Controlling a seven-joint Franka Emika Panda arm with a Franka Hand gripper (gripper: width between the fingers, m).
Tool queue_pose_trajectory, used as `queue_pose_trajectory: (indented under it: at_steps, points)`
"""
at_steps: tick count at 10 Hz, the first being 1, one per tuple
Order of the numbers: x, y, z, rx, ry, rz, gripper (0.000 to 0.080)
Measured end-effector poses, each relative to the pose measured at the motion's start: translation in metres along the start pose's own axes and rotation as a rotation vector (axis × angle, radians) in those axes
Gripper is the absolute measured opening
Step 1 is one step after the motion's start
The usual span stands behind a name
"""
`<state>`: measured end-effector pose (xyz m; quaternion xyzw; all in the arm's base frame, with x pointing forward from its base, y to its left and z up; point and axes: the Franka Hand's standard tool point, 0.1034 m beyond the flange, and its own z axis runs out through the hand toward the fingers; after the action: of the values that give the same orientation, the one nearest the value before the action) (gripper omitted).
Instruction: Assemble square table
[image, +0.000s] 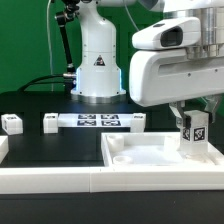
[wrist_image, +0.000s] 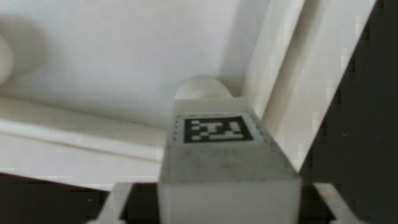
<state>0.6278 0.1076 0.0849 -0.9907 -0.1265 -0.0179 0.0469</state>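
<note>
The white square tabletop (image: 150, 158) lies at the front of the black table, its raised rim up. My gripper (image: 193, 112) is shut on a white peg leg (image: 194, 134) with a black-and-white tag and holds it upright over the top's corner at the exterior view's right. In the wrist view the leg (wrist_image: 221, 150) stands between the jaws, its tip pointing at the tray's corner by the rim (wrist_image: 285, 60). Whether the leg touches the tray I cannot tell. Three more white legs lie on the table, one (image: 12, 123) at the exterior view's left, one (image: 50, 123) beside it, one at the marker board's right end.
The marker board (image: 98, 121) lies behind the tabletop, in front of the robot's white base (image: 98, 65). A long white border rail (image: 60, 180) runs along the front edge.
</note>
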Motion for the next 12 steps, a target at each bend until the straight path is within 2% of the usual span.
queue_pose_trajectory:
  at_steps: [1,2,4,8,12]
  points:
    - [-0.0004,-0.0006,0.0005,0.004,0.0,0.066,0.029]
    - [-0.0008,-0.0009,0.0007,0.025,0.004,0.193,0.029]
    - [-0.0009,-0.0062,0.0016,0.037,0.0,0.431,0.029]
    - [-0.0004,-0.0061,0.0023,0.024,0.004,0.728,0.029]
    - [-0.0003,-0.0047,0.0026,0.033,-0.002,1.029,0.0291]
